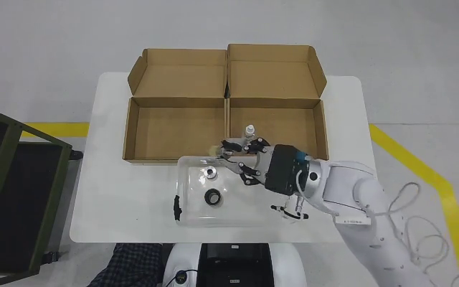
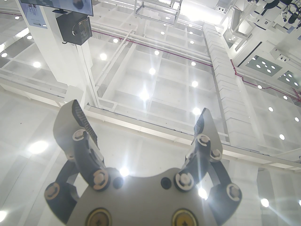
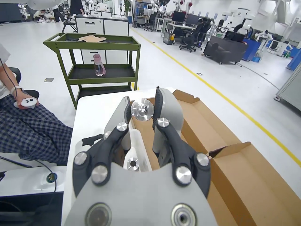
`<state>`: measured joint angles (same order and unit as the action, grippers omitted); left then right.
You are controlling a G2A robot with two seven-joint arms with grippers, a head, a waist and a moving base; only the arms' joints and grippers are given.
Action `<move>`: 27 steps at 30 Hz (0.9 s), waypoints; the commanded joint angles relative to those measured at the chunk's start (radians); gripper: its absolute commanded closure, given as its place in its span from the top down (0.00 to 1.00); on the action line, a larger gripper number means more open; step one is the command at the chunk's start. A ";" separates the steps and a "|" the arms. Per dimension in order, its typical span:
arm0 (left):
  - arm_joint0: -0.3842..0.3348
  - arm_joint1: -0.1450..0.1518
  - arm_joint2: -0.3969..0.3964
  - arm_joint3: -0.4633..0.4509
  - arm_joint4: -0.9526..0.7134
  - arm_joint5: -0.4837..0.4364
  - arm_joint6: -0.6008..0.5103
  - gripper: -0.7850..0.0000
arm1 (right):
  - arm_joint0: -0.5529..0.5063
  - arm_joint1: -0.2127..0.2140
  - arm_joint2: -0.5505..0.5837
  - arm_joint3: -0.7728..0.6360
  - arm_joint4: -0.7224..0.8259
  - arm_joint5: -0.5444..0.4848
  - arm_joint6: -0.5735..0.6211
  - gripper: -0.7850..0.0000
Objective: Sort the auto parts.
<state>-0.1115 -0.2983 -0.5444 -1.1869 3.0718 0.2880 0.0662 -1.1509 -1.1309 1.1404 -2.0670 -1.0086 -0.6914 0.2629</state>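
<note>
My right gripper (image 1: 224,148) (image 3: 142,105) is shut on a shiny silver disc part (image 3: 142,110). It holds the disc above the edge where the clear plastic bin (image 1: 188,209) meets the open cardboard boxes. In the bin lie a small silver part (image 1: 210,173) (image 3: 132,163) and a black ring (image 1: 213,196). A small white and silver part (image 1: 249,130) stands in the right box (image 1: 294,122), near its front wall. The left box (image 1: 172,133) has a bare floor. My left gripper (image 2: 141,121) is open with nothing in it and points up at the ceiling.
The two boxes sit side by side at the back of the white table (image 1: 107,165), lids folded back. A green cart (image 1: 29,201) (image 3: 94,45) stands off the table's left side. Bare tabletop lies to the left of the bin.
</note>
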 commanded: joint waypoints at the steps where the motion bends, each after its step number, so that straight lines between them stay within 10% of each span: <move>1: 0.000 0.000 0.000 0.000 0.000 0.000 0.000 1.00 | 0.002 0.002 0.004 0.019 0.004 -0.005 0.027 0.00; 27: 0.000 0.000 0.000 0.000 0.000 0.000 0.000 1.00 | 0.004 0.033 0.116 0.199 -0.111 0.052 0.277 0.00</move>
<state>-0.1115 -0.2983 -0.5444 -1.1869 3.0718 0.2880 0.0662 -1.1578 -1.0974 1.2641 -1.8871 -1.1240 -0.6362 0.5312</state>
